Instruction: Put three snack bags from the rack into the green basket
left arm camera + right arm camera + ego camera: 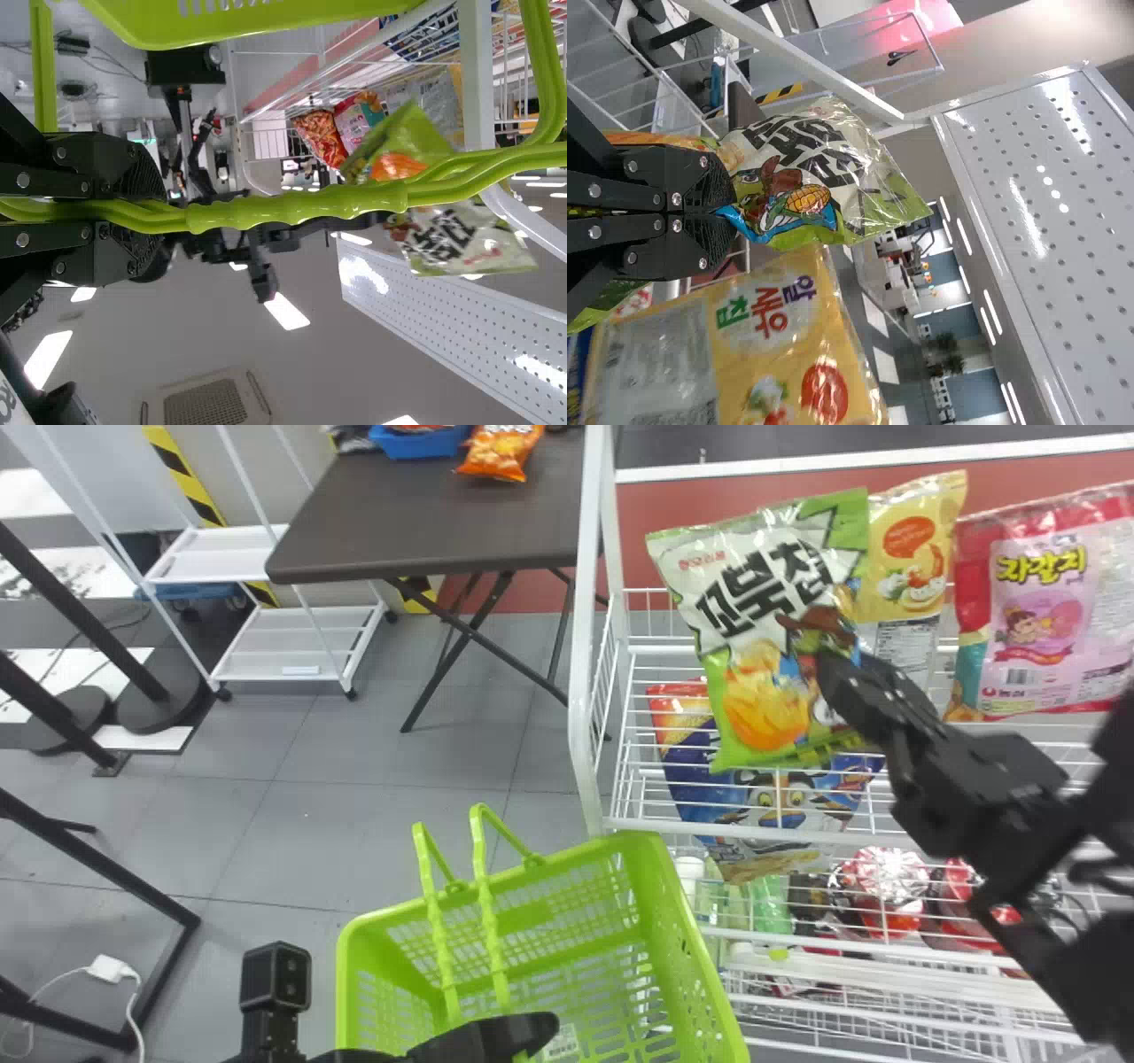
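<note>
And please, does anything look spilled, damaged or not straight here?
Nothing spilled or damaged stands out. The green-and-white snack bag is tilted, but it is pinched in the right end effector, so this seems normal for carrying. The green basket is held by its handles in the left end effector.

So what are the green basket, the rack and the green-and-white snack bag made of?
The green basket looks like smooth plastic: its slotted walls seem moulded in one piece. The rack is probably metal, painted or coated white, with thin straight bars. The snack bag looks like glossy plastic film, maybe foil-lined, because it crinkles and catches the light.
</note>
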